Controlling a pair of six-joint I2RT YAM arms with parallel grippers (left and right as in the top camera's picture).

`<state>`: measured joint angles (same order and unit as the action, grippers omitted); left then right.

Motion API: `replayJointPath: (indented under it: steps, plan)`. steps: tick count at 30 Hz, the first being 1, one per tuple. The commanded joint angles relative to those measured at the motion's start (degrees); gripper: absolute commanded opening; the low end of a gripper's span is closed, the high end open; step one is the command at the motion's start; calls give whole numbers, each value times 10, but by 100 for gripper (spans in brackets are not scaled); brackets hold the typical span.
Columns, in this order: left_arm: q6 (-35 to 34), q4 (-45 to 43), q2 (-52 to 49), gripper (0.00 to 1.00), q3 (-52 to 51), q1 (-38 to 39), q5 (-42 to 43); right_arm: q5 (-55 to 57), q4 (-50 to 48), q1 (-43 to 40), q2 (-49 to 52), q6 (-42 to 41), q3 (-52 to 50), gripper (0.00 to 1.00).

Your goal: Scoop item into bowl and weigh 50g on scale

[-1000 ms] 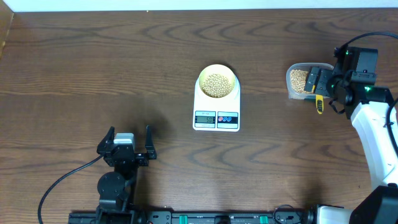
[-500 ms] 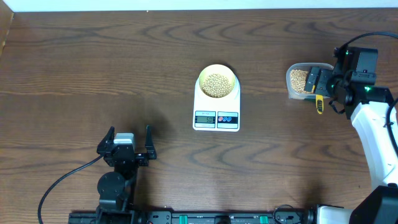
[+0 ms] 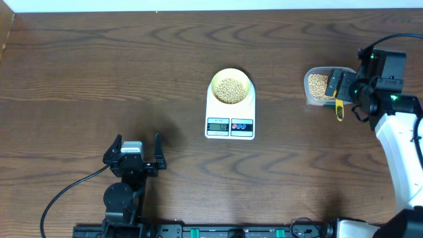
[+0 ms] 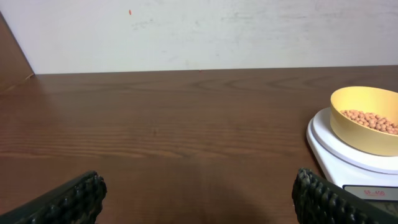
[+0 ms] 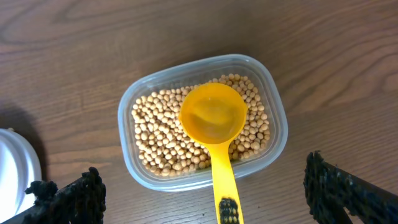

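The pale-yellow bowl (image 3: 230, 86) sits on the white scale (image 3: 230, 116) at mid-table, with tan beans (image 3: 230, 90) heaped inside it. More beans (image 5: 161, 134) fill a clear tub (image 5: 134, 99) at the right. A yellow scoop (image 5: 213, 115) rests empty on them, and its handle sticks out over the tub's near rim. My right gripper (image 5: 208, 199) hovers open over that handle, its fingers wide on either side and not touching it. My left gripper (image 3: 137, 140) stands open and empty near the front left. From there the bowl (image 4: 367, 127) and scale (image 4: 329, 149) show at the right.
The scale's display (image 3: 218, 126) is lit beside three round buttons (image 3: 242, 126). The white rim of the scale (image 5: 15, 171) shows at the left edge of the right wrist view. A pale wall (image 4: 199, 31) runs behind the table's far edge.
The right arm has drawn slightly to the right, away from the tub. The left arm, bowl and scale have not moved.
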<state>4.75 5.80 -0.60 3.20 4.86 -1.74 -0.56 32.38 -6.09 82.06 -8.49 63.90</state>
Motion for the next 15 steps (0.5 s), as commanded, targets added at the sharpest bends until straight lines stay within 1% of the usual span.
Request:
replayJointPath:
  steps: [1,6,9,11,15]
  plan:
    - [7,5,4,98,-19,-3,-11,2,0,2,-13,4,1,99]
    - [7,5,4,97,-19,-3,-11,2,-12,2,-30,4,-1,99]
    - [7,5,4,98,-19,-3,-11,2,-41,2,-47,4,-17,99]
    - [7,5,4,98,-19,-3,-11,0,-77,2,-62,4,-40,99]
    - [7,5,4,98,-19,-3,-11,-12,-199,2,-105,4,-125,99]
